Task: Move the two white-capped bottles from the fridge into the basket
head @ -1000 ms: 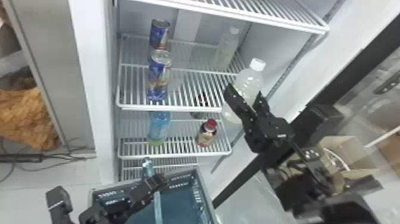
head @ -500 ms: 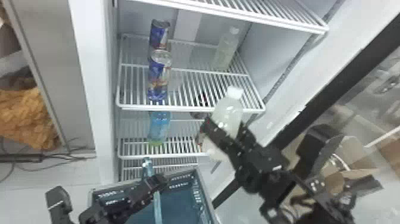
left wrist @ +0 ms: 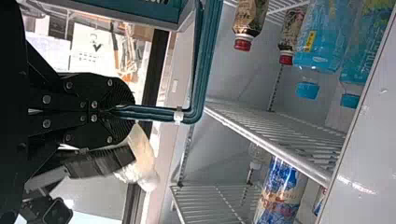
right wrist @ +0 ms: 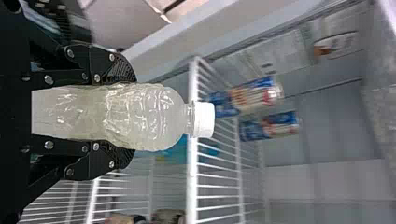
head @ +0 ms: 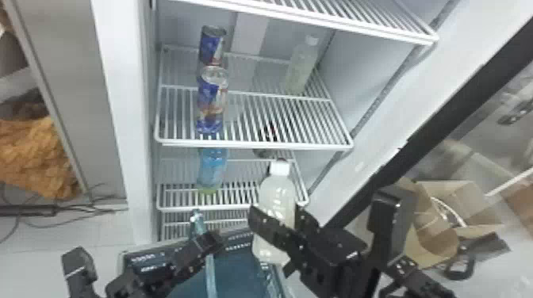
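Head view is showing the right end effector (head: 277, 222) pinching a white-capped bottle (head: 273, 253) around its body, the cap rising above the fingers and the base overlapping the rim of the basket (head: 238, 232) in that view. Its clear, dimpled plastic is holding cloudy, pale liquid. Another white-capped bottle (head: 300, 71) is standing on a shelf (head: 254, 145). The left end effector (head: 210, 242) is gripping the basket's teal handle (left wrist: 159, 114).
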Available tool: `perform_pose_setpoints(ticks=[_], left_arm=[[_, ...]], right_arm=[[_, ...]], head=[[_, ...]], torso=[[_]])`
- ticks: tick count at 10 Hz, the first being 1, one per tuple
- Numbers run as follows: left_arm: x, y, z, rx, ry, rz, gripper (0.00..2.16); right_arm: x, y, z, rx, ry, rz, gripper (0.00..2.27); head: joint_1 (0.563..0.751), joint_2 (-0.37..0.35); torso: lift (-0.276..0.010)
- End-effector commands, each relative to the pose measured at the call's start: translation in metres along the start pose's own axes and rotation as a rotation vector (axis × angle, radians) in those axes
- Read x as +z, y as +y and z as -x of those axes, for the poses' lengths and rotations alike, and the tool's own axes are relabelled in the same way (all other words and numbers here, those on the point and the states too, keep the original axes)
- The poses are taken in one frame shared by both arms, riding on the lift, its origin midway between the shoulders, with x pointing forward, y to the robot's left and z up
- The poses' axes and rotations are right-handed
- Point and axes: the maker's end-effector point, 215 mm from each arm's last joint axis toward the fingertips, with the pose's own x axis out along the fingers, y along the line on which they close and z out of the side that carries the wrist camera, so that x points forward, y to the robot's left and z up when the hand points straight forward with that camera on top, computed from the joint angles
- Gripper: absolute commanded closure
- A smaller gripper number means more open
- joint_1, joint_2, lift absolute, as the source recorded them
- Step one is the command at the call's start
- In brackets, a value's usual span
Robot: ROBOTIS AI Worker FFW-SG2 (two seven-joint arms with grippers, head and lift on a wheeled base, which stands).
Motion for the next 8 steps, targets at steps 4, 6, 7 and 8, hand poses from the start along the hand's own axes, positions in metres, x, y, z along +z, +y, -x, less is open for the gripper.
perform_pose_setpoints(ticks=[4,6,7,8], left_arm=[[-0.001,0.001,-0.001,0.004,0.007,-0.002,1.17],[-0.002,0.003,0.000,0.010,0.011,0.000,1.17],[-0.002,0.003,0.000,0.010,0.011,0.000,1.17],[-0.002,0.003,0.000,0.010,0.011,0.000,1.17]], right_arm=[[-0.079,-0.021,0.001,-0.025,0.284,-0.040,0.85],[-0.100,-0.026,-0.008,0.000,0.337,-0.078,0.85],[-0.103,-0.024,-0.009,0.003,0.343,-0.083,0.85],[-0.104,-0.024,-0.010,0.007,0.345,-0.086,0.82]], head=[[0.695,-0.350],[0.695,-0.350],[0.695,-0.350],[0.695,-0.350]], torso=[[0.000],[0.000],[0.000],[0.000]])
